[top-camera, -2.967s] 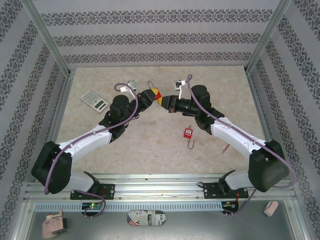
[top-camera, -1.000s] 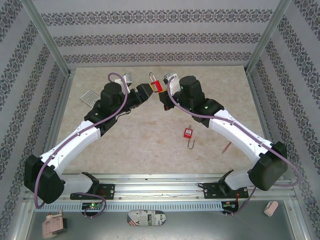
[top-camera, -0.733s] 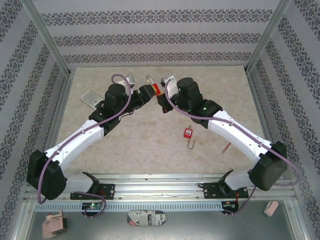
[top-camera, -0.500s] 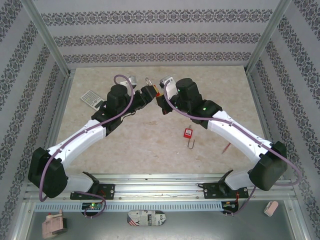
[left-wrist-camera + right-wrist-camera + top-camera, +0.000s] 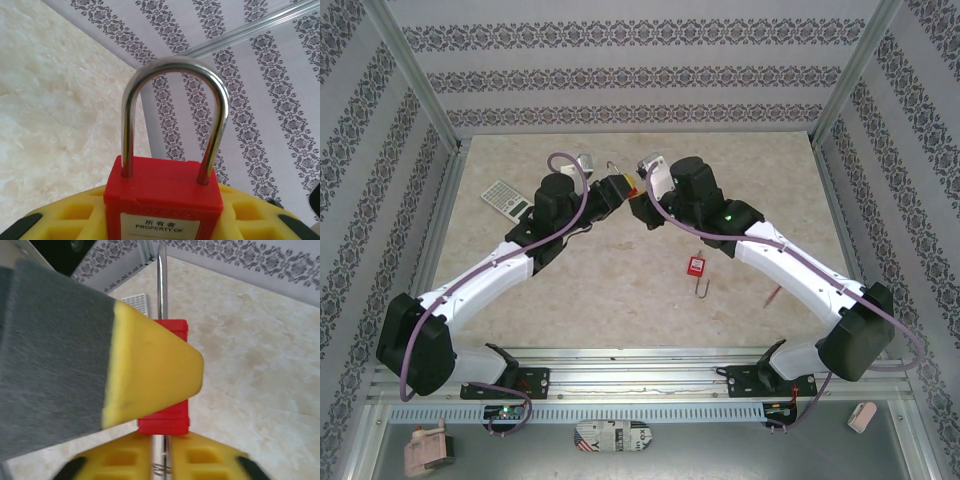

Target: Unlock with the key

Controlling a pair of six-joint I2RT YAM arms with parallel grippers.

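**Operator:** What's on my left?

**Spotter:** Your calculator (image 5: 507, 197) lies on the counter (image 5: 620, 290), far left. Just right of it, your left end effector (image 5: 618, 187) pinches the red padlock (image 5: 162, 197) by its body, off the counter, with both shackle legs seated.

**Operator:** And my right?

**Spotter:** Your right end effector (image 5: 161, 465) sits at the padlock's underside with the key (image 5: 163, 445) between its yellow fingers (image 5: 210, 460). I cannot tell whether they clamp it. Further right, a second padlock (image 5: 696, 266) lies on the counter.
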